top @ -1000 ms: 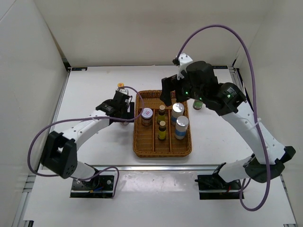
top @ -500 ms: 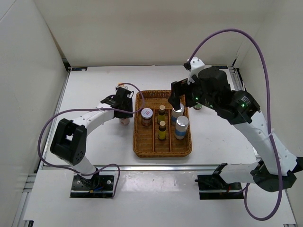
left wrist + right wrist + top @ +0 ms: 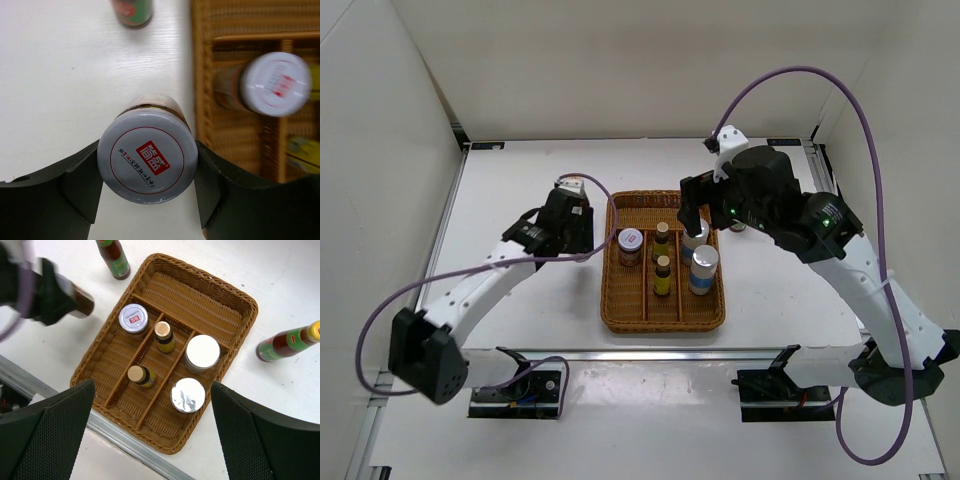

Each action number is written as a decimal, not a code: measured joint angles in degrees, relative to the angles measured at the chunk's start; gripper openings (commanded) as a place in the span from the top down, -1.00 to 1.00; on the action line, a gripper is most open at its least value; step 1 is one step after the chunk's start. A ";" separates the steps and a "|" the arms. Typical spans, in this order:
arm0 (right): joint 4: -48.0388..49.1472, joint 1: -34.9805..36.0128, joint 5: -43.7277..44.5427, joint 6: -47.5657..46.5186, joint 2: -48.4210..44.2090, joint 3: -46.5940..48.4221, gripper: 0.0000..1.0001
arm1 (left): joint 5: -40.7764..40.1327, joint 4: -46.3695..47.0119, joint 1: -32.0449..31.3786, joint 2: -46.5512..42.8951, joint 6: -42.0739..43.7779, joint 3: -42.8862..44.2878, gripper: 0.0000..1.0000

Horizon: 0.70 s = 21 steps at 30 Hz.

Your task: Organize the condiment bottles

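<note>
- Fingers [image 3: 80, 187] of the left gripper [image 3: 567, 218] press on opposite sides of a round jar with a white, red-printed lid [image 3: 147, 162]. They pinch it above the white table [image 3: 520, 170], just off the 9 o'clock side of the tray. The jar's base is off the table.
- At 12 o'clock of that jar in the left wrist view stands a tall bottle with a red and green label [image 3: 132, 11]. It is on the table, outside the tray's far left corner.
- The brown wicker tray [image 3: 632, 295] has three lengthwise lanes.
- Its left lane holds a second white-lidded jar [image 3: 133, 318], upright in the far half.
- Its middle lane holds two small brown bottles with yellowish caps, one [image 3: 163, 335] toward 12 o'clock and the other [image 3: 140, 375] toward 6 o'clock, a little apart.
- Its right lane holds two silver-lidded shakers, one [image 3: 202, 352] behind the other [image 3: 188, 395]. The top view shows a blue label on the nearer one.
- The right gripper [image 3: 692, 208] hangs over the far end of the right lane. Its mesh-faced fingers [image 3: 45, 440] are spread wide with nothing between them.
- A second tall bottle with a yellow cap [image 3: 287, 342] stands on the table at about 2 o'clock of the tray. In the top view the right arm mostly hides it.
</note>
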 measured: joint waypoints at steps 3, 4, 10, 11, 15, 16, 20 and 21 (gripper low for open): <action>-0.13 0.00 1.49 -0.20 -0.04 -0.33 -0.98 | 2.86 -2.16 -1.40 -6.12 0.94 1.77 0.79; -0.11 0.00 2.08 -0.24 -0.11 -0.48 -0.98 | 4.39 -2.51 -1.97 -7.50 1.11 2.45 0.79; -0.22 -0.28 4.74 0.35 -0.22 -1.16 -0.98 | 9.77 -2.97 -8.55 -7.54 0.02 4.07 0.79; -0.22 -0.33 4.94 0.50 -0.24 -1.16 -0.98 | 9.88 -3.08 -10.71 -6.27 -0.13 4.07 0.79; -0.35 -0.37 5.64 1.31 -0.24 -1.36 -0.98 | 9.90 -3.30 -17.22 0.22 -1.64 4.04 0.79; -0.39 -0.37 5.79 1.46 -0.26 -1.49 -0.98 | 9.86 -3.37 -18.18 1.88 -1.99 4.02 0.79; -0.59 -0.37 5.99 2.08 -0.37 -1.99 -0.98 | 8.33 -3.48 -19.21 6.88 -2.99 3.98 0.79; -0.55 -0.37 5.95 2.34 -0.55 -2.36 -0.98 | 7.69 -3.45 -19.21 8.09 -3.06 3.93 0.79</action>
